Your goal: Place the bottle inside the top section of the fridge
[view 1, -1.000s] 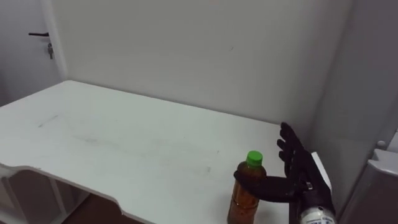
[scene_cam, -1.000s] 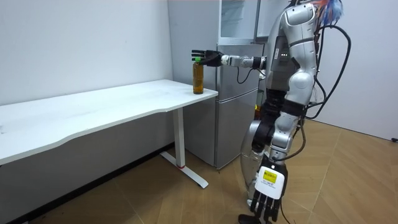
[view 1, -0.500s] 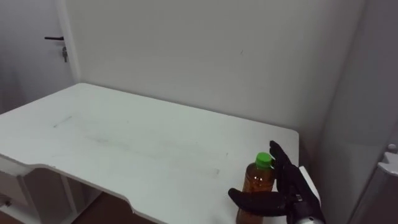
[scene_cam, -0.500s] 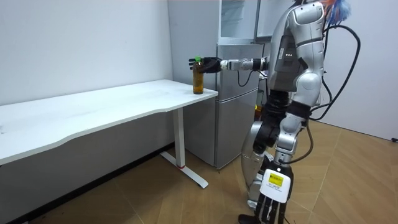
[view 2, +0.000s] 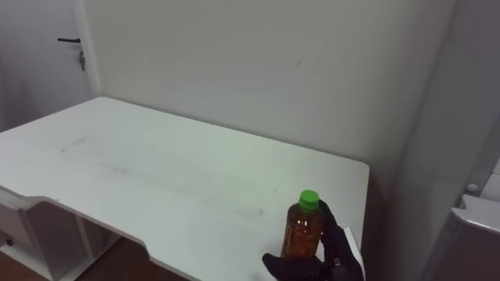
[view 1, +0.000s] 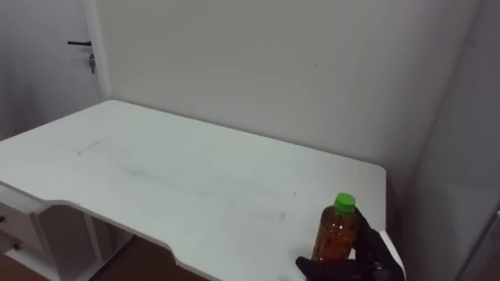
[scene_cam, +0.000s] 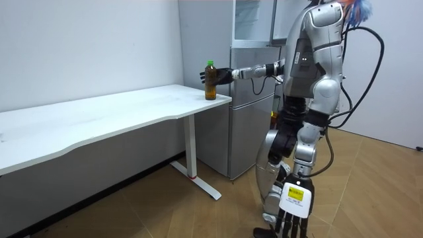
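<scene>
An amber bottle (view 1: 336,231) with a green cap stands upright near the right corner of the white table (view 1: 187,172). My right hand (view 1: 373,254) comes in from the lower right and is still open around the bottle: the thumb crosses its front low down and the fingers reach out nearly straight behind it. The right eye view shows my right hand open around the bottle (view 2: 303,228) too. In the room view I stand beside the fridge, my right hand (scene_cam: 223,75) stretched out to the bottle (scene_cam: 210,80). My left hand (scene_cam: 288,221) hangs open by my legs.
A grey fridge (scene_cam: 253,106) stands right beside the table's end, with an upper compartment (scene_cam: 252,21) above it. Its side fills the right edge (view 1: 469,156) of the eye views. A door with a dark handle (view 1: 79,44) is at the far left. The table edge (view 1: 117,222) curves near me.
My right hand, open with fingers raised beside the bottle a second ago, has sunk and is still open around it. The eye views have shifted, so the camera moved. The bottle stays in place.
</scene>
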